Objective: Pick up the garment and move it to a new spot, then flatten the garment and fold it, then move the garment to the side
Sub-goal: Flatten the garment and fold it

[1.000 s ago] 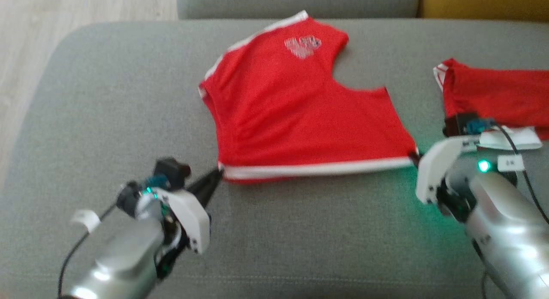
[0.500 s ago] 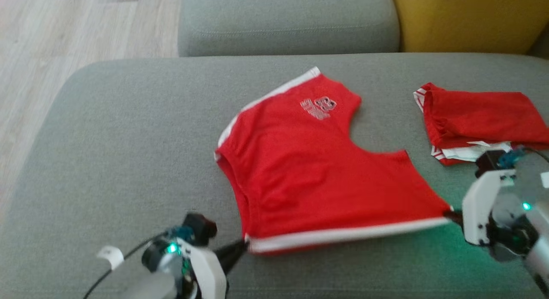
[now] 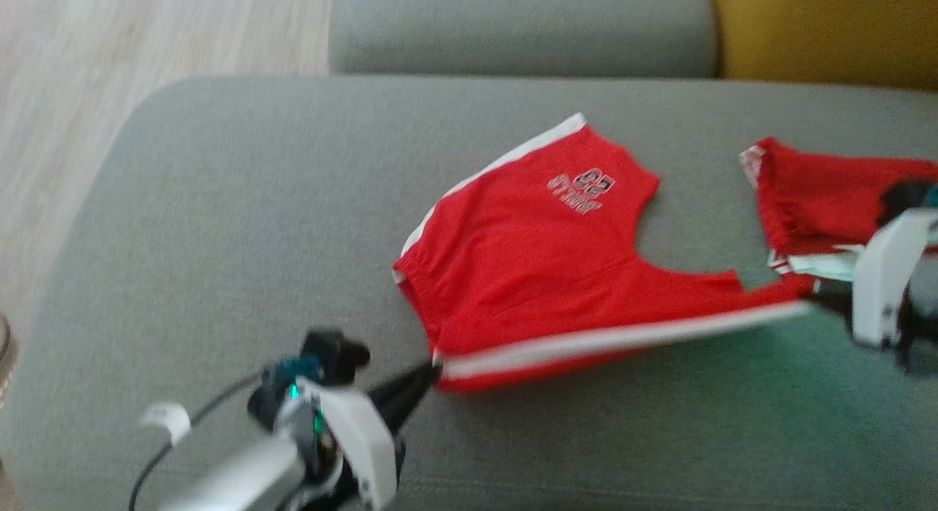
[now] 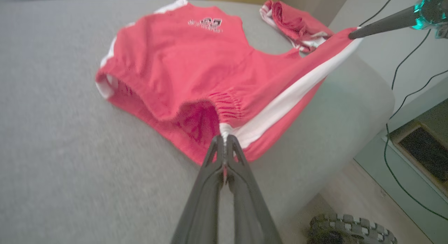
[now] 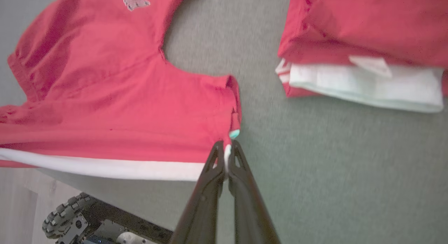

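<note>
red fabric with a white side stripe, the garment (image 3: 535, 269) lay on the grey sofa seat (image 3: 220, 225), somewhat right of its middle. its far part rested flat on the cushion, and its near edge was raised and stretched taut between the two grippers. the left gripper (image 3: 434, 364) was clamped on the near left corner, at the gathered end of the white stripe (image 3: 623, 335); in the left wrist view its dark fingers (image 4: 210, 174) pressed together with cloth pinched at the tips. the right gripper (image 5: 226, 146) was likewise clenched on the opposite corner, at the other end of the stripe. a printed logo (image 3: 582, 190) faced up near the far edge. a second red garment (image 3: 821, 203), folded, lay near the first on the right, not touching it.
</note>
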